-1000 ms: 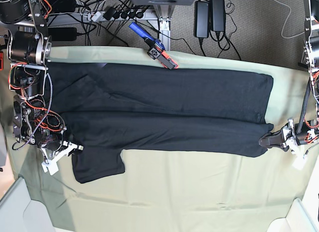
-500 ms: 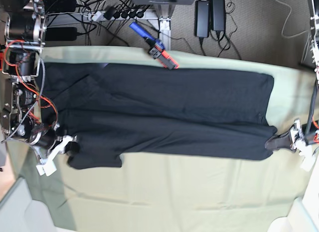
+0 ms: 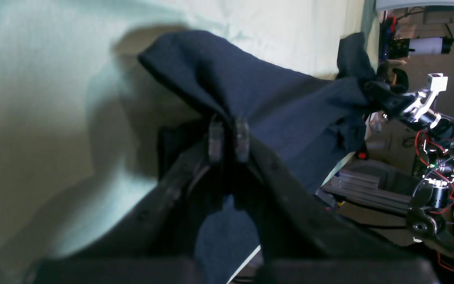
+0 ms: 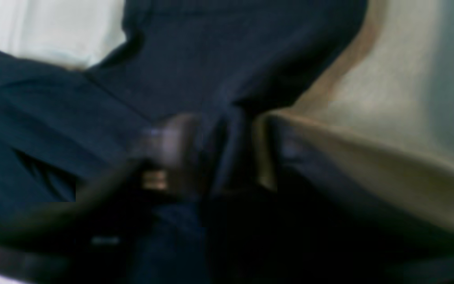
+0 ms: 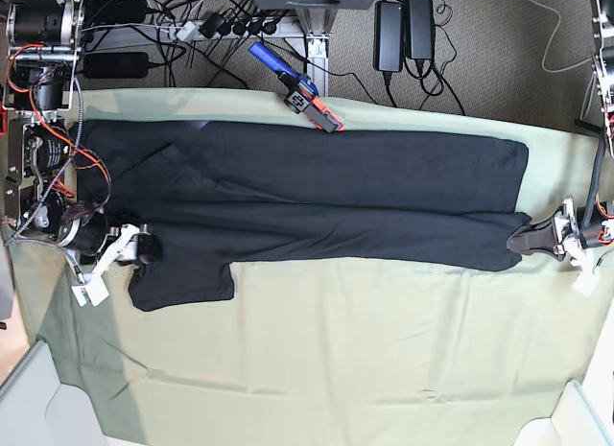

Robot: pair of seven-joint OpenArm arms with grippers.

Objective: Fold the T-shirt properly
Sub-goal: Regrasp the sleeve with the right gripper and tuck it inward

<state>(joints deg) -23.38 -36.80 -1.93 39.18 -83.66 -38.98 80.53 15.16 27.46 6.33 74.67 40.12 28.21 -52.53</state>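
The black T-shirt (image 5: pixel 317 192) lies plain side up, stretched lengthwise across the pale green cloth (image 5: pixel 336 369). Its near long edge is lifted between my two grippers, and a sleeve (image 5: pixel 182 283) hangs out at the near left. My left gripper (image 5: pixel 519 241) is shut on the shirt's near right corner. In the left wrist view its fingertips (image 3: pixel 216 136) pinch a raised fold of the shirt (image 3: pixel 274 102). My right gripper (image 5: pixel 145 246) is open at the shirt's near left edge. The right wrist view is blurred and shows my right gripper (image 4: pixel 227 154) open around the dark shirt (image 4: pixel 219 55).
A blue and orange tool (image 5: pixel 299 91) lies at the table's far edge, touching the shirt. Power bricks (image 5: pixel 403 29) and cables lie on the floor behind. White bins stand at the front left corner (image 5: pixel 29 398) and the front right corner (image 5: pixel 576 417).
Both grippers have moved toward the far edge, carrying the shirt's near edge with them. The near edge and the sleeve now sit farther back on the cloth.
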